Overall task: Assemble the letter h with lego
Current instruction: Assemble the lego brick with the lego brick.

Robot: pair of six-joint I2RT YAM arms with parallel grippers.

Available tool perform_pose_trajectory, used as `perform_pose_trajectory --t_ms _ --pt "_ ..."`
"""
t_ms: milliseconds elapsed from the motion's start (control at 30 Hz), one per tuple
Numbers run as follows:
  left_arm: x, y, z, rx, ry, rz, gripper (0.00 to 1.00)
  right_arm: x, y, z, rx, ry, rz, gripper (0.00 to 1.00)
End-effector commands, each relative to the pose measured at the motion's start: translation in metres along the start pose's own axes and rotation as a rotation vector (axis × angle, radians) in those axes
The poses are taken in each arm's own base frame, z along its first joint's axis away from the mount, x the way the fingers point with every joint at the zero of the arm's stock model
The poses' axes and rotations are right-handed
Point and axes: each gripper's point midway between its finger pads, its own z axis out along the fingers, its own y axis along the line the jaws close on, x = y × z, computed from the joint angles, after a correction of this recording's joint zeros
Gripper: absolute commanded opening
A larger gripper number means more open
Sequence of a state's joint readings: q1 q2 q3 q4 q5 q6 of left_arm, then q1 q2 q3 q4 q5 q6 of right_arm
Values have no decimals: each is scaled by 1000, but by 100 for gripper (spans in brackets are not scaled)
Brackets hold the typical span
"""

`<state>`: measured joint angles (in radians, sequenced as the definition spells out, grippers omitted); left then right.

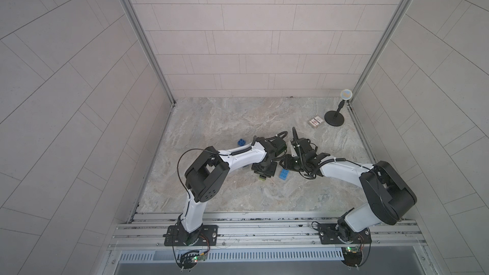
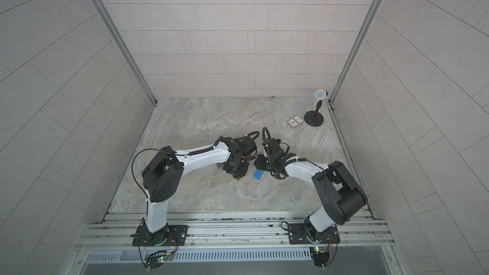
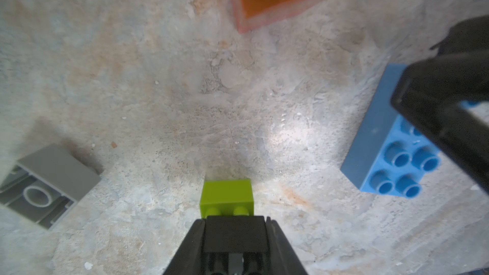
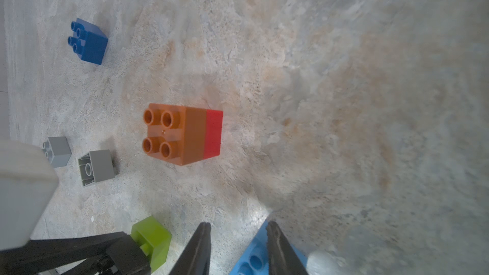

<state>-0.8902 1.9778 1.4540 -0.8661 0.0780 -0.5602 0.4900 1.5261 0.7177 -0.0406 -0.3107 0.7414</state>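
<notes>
Two fingers of the left gripper point(image 3: 235, 223) are closed on a black brick point(image 3: 234, 234). A lime green brick point(image 3: 226, 198) is pressed onto its outer end, studs toward the black one (whether the lime tip touches the table we cannot tell). Just beside it the right gripper point(image 4: 238, 224) holds its jaws narrowly apart with nothing clamped. They hang over a corner of the longer light blue brick point(image 3: 383, 149), which lies flat with its studs up. The two grippers stand close together, so we see little room between them.

Outward, an orange brick point(image 4: 172, 133) joined to a red brick point(image 4: 213, 133) sits on open stone ahead of the right gripper, apart from everything else. A grey brick point(image 4: 59, 152) and a second grey brick point(image 4: 96, 166) lie near each other beside the left arm point(image 4: 21, 194), the second showing its hollow underside. A darker blue brick point(image 4: 91, 42) sits alone farther off. All are smooth, square-edged plastic with round studs, on a matt, veined, stone-look table point(image 1: 238, 117).

Toward the back the table lies open. Pale tiled walls point(image 1: 251, 35) close three sides, and an aluminium rail point(image 1: 264, 230) along the near edge carries both arm bases. In the far right corner lie a flat red-and-white patterned box point(image 1: 315, 122) and a black round-footed stand point(image 1: 334, 118), well apart from the bricks.
</notes>
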Motion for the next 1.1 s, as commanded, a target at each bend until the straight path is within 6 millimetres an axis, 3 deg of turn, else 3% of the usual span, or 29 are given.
perform_pose_trajectory --t_ms 0,500,733,900,1067 --pt "7 9 2 -37 35 21 20 -3 0 0 -1 -4 9 38" --pt "-3 16 22 -45 38 -15 29 0 5 3 -24 12 9 38" --pt "9 11 30 -14 86 9 31 0 4 3 -22 12 7 38" --pt "11 15 35 -28 89 16 45 0 4 3 -19 12 6 39" --pt "-1 14 15 -29 33 8 68 0 3 5 -18 17 8 40"
